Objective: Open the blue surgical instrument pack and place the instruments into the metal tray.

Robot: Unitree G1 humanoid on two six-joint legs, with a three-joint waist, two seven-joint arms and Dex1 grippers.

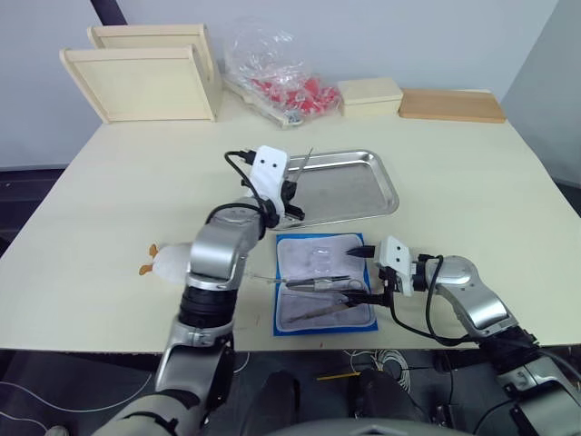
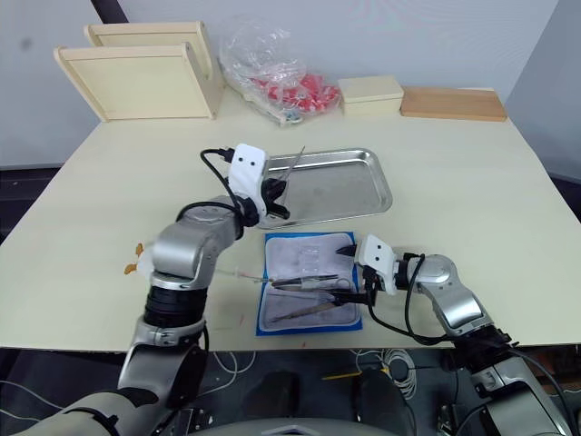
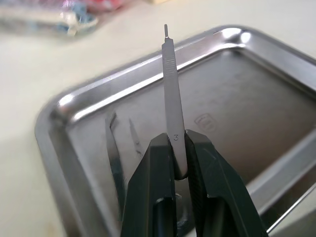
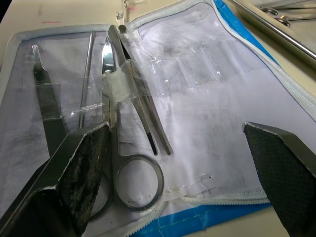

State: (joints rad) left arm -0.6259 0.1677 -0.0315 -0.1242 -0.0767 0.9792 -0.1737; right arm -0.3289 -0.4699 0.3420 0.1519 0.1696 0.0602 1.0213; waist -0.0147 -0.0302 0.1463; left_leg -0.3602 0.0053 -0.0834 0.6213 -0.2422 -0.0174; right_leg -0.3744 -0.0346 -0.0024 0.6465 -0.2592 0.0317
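Note:
The blue surgical instrument pack [image 1: 320, 256] lies open and flat near the table's front edge, pale lining up. Several instruments [image 1: 318, 284] rest in its clear pockets, among them ring-handled scissors [image 4: 114, 148], tweezers and a thin probe. The metal tray [image 1: 387, 186] sits just behind the pack. My left gripper [image 1: 292, 187] hovers over the tray's left end, shut on a slim flat scalpel handle [image 3: 172, 94] that points upward. My right gripper [image 1: 363, 272] is open at the pack's right edge, low over the lining, its fingers [image 4: 86, 158] straddling the scissors' ring end and holding nothing.
Two pale wooden framed trays [image 1: 145, 80] lean at the back left. A clear plastic bag of red items [image 1: 283, 89], a pale box [image 1: 370, 94] and a wooden board [image 1: 451, 104] line the back edge. A small white toy [image 1: 169, 262] lies by my left arm.

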